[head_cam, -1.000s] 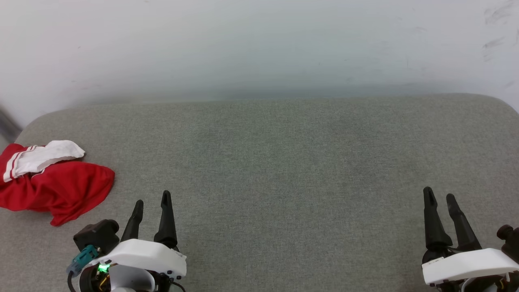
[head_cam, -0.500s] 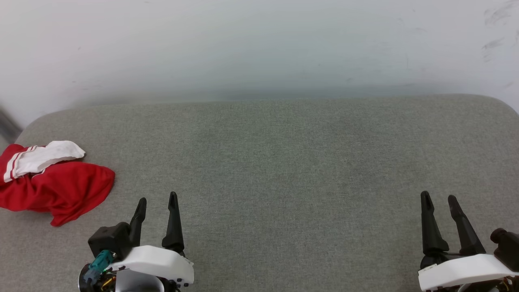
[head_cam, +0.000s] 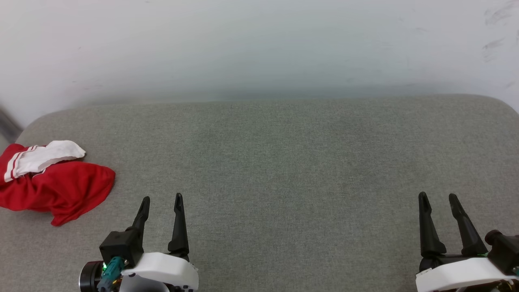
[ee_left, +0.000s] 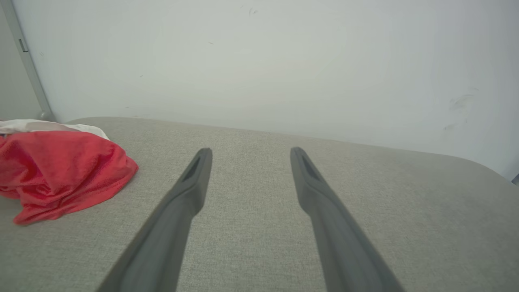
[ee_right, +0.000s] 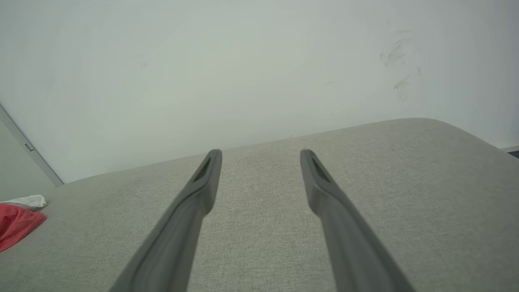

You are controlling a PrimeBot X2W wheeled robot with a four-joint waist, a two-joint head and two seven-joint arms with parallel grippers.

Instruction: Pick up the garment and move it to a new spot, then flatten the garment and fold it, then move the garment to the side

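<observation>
The garment [head_cam: 56, 186] lies crumpled at the far left edge of the grey cushioned surface [head_cam: 275, 162], red cloth with a white striped sleeve on top; its print is hidden. It also shows as a red heap, the garment [ee_left: 61, 170], in the left wrist view and at the left edge as the garment [ee_right: 16, 223] in the right wrist view. My left gripper [head_cam: 161, 198] stands open at the lower left, to the right of the garment and apart from it, holding nothing. My right gripper [head_cam: 438, 196] stands open at the lower right, far from the garment.
A pale wall [head_cam: 259, 48] rises right behind the surface. The surface's rounded corners show at the back left and back right. A grey strip [ee_left: 28, 65] runs down the wall beyond the left edge.
My left gripper has drawn back toward the bottom edge and shifted a little right, its fingers still open. My right gripper has pulled back slightly. The garment has not moved.
</observation>
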